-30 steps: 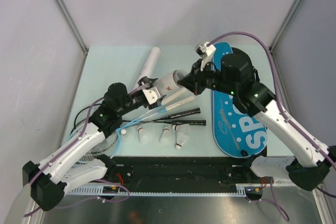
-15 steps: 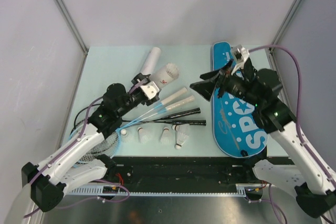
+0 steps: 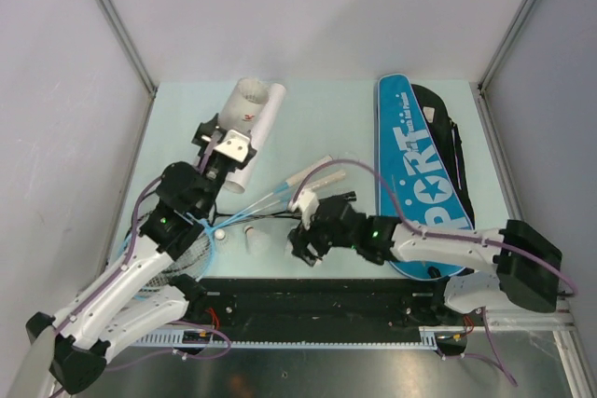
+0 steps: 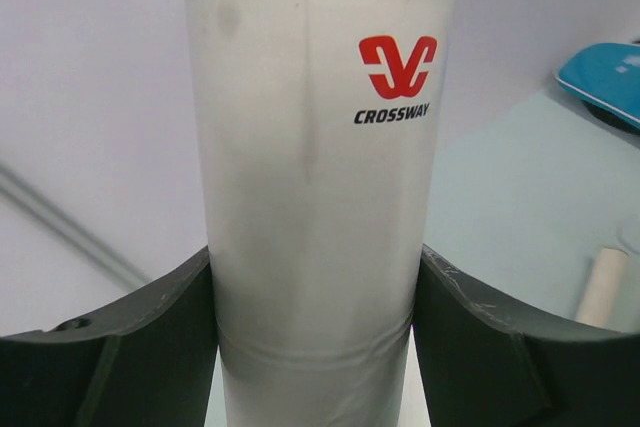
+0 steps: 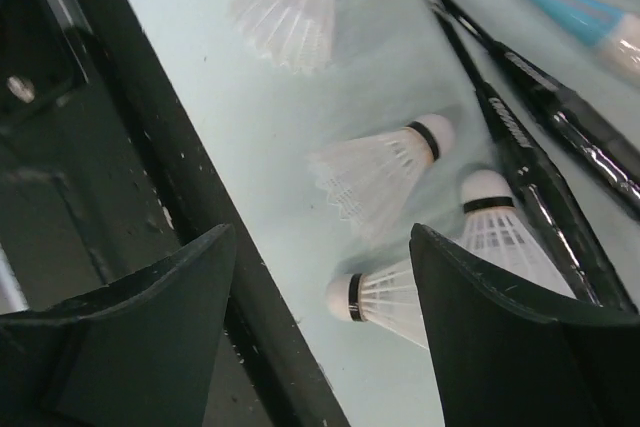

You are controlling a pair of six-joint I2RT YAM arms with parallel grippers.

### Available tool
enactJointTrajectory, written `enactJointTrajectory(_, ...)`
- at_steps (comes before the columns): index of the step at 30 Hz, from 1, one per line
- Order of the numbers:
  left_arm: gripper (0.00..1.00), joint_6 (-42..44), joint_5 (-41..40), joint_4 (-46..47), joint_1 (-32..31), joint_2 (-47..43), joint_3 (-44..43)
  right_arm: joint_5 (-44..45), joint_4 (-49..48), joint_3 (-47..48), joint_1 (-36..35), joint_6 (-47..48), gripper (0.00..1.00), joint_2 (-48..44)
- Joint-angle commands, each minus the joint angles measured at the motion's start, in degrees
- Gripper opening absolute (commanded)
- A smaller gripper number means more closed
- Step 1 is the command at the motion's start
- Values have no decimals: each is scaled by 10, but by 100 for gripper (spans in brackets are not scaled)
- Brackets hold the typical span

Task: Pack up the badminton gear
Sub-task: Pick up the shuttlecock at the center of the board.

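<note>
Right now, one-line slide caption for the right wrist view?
Open right gripper poised over loose shuttlecocks beside black racket handles.

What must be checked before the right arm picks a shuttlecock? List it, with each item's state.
1. Right gripper open and empty: ok.
2. A shuttlecock lying below its jaws: ok.
3. That shuttlecock apart from the neighbouring shuttlecock: not ok. They lie close together, so two may get pinched.
4. Black racket handle out of the fingers' way: cannot tell. It runs right beside the shuttlecocks.
5. Left gripper shut on the white tube: ok, a finger on each side.
6. Tube's open end turned upward: ok, seen in the top view.
</note>
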State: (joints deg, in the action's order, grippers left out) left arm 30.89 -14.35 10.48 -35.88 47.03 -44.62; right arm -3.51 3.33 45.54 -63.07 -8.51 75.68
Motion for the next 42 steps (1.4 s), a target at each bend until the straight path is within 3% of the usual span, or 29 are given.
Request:
enactJointTrajectory(1, 32, 5, -66, 89, 0, -33, 17, 156, -69, 11, -78, 126, 76, 16)
enactJointTrajectory(11, 32, 6, -70, 96, 0, -45, 23, 346, -83, 11, -172, 193, 71, 135)
enactJointTrajectory(18, 32, 2, -67, 99, 0, -47, 25, 469, -162, 11, -192, 210, 60, 199)
enactJointTrajectory(21, 31, -1, -65, 99, 0, -48, 27, 481, -205, 11, -199, 232, 51, 222)
enactJointTrajectory(24, 31, -1, -61, 100, 0, -47, 28, 489, -228, 11, -201, 245, 31, 234)
enactJointTrajectory(25, 31, -2, -59, 100, 0, -46, 29, 491, -228, 11, -199, 248, 13, 229)
enactJointTrajectory(26, 31, -2, -55, 100, 0, -46, 30, 495, -216, 15, -199, 247, 0, 207)
enactJointTrajectory(28, 31, -2, -27, 99, -1, -44, 33, 476, -194, 18, -195, 229, 0, 163)
enactJointTrajectory(29, 31, -2, -11, 99, 0, -46, 37, 422, -128, 35, -173, 210, 0, 136)
enactJointTrajectory(31, 31, -6, 24, 99, -1, -49, 44, 374, -91, 39, -138, 149, 0, 34)
enactJointTrajectory(32, 31, -6, 60, 99, -1, -53, 46, 266, -44, 41, -110, 123, 0, -3)
enactJointTrajectory(34, 31, -1, 86, 99, -1, -56, 51, 127, 14, 68, 11, 42, 0, -83)
enactJointTrajectory(35, 31, 9, 126, 99, -1, -59, 56, -26, 34, 70, 50, 19, 0, -106)
enactJointTrajectory(36, 31, 16, 138, 96, -1, -61, 59, -106, 45, 80, 150, -3, 0, -124)
enactJointTrajectory(37, 31, 22, 172, 95, -1, -63, 67, -183, 48, 84, 193, -26, 0, -150)
enactJointTrajectory(38, 32, 34, 206, 88, -1, -61, 69, -326, 43, 89, 242, -85, 0, -158)
enactJointTrajectory(39, 32, 39, 221, 82, -1, -58, 69, -387, 35, 100, 312, -110, 0, -163)
enactJointTrajectory(42, 33, 78, 287, 37, -1, -44, 65, -494, 20, 120, 383, -188, 0, -181)
